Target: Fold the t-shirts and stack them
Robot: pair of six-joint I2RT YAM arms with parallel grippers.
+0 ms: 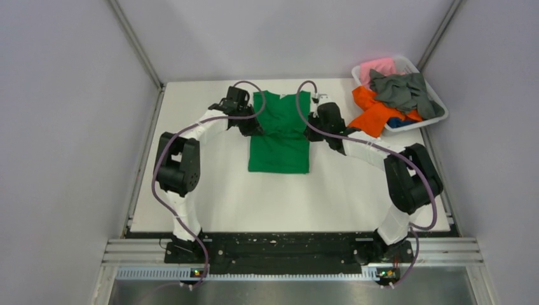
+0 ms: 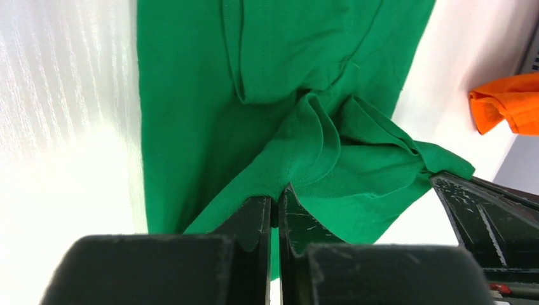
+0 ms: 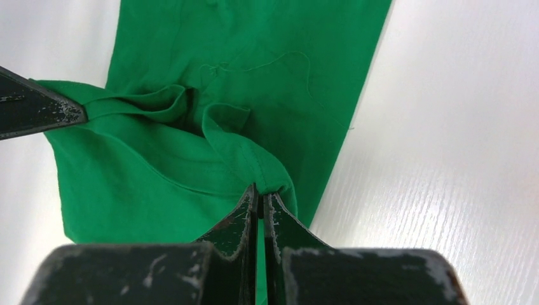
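Now the green t-shirt [image 1: 279, 149] lies flat in the middle of the table [image 1: 210, 197]. Its long axis runs from the far side toward the arm bases, with the collar end far and the hem near. Both grippers are about halfway down the shirt, one at each side edge. The left gripper [image 2: 278, 202] is closed tight on a raised pleat of green cloth, and the right gripper [image 3: 259, 196] is closed on the matching pleat at the other side edge (between them the cloth is bunched into soft ridges). So the lower half of the shirt stretches from the fingertips toward the bases, and neither arm is nearer than the other. I judge the next move is to carry the held cloth along this axis onto the hem. Both grippers must travel together, or the fold will go crooked. The other t-shirts [image 1: 375, 114] lie in the white basket [image 1: 445, 112] at the far right corner.
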